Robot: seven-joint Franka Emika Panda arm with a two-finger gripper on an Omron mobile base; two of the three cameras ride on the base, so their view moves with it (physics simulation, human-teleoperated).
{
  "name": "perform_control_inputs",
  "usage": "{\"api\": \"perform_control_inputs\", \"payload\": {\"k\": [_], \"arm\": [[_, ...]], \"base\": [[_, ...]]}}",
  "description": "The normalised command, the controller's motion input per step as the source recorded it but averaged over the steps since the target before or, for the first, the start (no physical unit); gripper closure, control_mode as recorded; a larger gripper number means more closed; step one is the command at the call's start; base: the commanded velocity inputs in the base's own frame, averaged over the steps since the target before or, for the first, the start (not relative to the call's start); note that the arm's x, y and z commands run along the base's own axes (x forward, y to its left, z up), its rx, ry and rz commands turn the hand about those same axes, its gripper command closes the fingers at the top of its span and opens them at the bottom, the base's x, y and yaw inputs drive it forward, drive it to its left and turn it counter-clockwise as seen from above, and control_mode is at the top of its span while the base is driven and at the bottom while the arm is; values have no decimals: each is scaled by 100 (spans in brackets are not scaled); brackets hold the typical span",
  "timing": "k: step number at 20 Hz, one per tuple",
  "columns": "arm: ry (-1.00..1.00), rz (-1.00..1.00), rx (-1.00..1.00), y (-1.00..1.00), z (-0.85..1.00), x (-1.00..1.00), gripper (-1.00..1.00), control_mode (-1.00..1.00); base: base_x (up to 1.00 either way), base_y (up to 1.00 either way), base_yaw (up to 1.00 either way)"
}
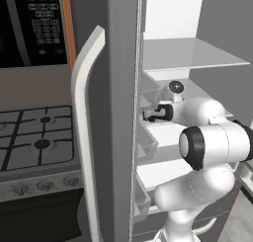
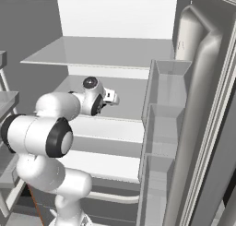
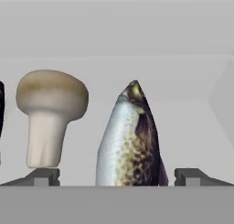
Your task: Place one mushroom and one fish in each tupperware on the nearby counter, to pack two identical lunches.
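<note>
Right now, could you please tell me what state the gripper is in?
Gripper: open, holding nothing; the fish stands between its fingertips.

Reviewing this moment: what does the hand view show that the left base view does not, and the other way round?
Hand view alone: a beige capped mushroom standing upright beside a silvery, dark-speckled fish on a pale fridge shelf, with the fish between the open gripper fingertips. Left base view alone: the black gas stovetop, the microwave keypad and the grey fridge door. Shared: the white fridge interior and the gripper reaching into it.
</note>
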Motion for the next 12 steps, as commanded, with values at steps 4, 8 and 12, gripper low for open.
{"api": "perform_control_inputs", "payload": {"k": [4, 8, 12], "arm": [[0, 0, 0, -3, -41, 27, -100, -100], [0, 0, 0, -11, -58, 10, -100, -100], [0, 0, 0, -19, -92, -1, -100, -100]], "base": [[0, 0, 0], [0, 0, 0], [0, 0, 0]]}}
